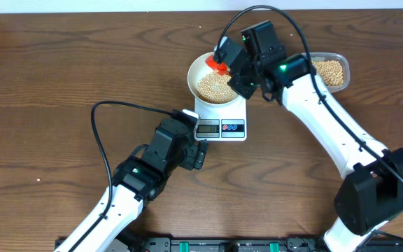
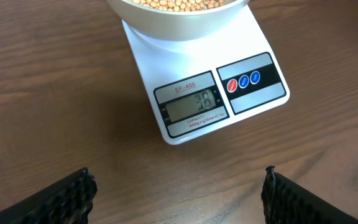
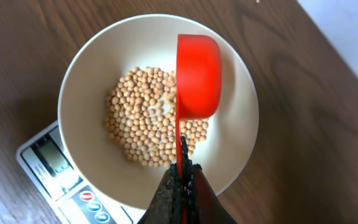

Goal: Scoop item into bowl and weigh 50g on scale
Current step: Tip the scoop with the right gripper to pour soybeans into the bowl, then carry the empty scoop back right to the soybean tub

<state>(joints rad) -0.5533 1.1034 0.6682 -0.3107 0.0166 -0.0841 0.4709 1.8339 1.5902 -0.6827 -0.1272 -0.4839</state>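
The white bowl point(image 1: 201, 70) stands on the white scale point(image 1: 221, 127) and holds a pile of pale-tan beans point(image 1: 217, 87). The scale's display point(image 2: 191, 104) reads 38. My right gripper point(image 3: 182, 177) is shut on the handle of a red scoop point(image 3: 197, 74), which is tipped on its side over the beans point(image 3: 145, 124) in the bowl point(image 3: 86, 68). The scoop also shows in the overhead view point(image 1: 218, 66). My left gripper point(image 2: 179, 193) is open and empty, over the table just in front of the scale point(image 2: 160, 56).
A clear plastic tub point(image 1: 331, 71) with more beans stands at the back right, behind my right arm. The wooden table point(image 1: 61, 70) has a pale edge along the top. Cables run from both arms.
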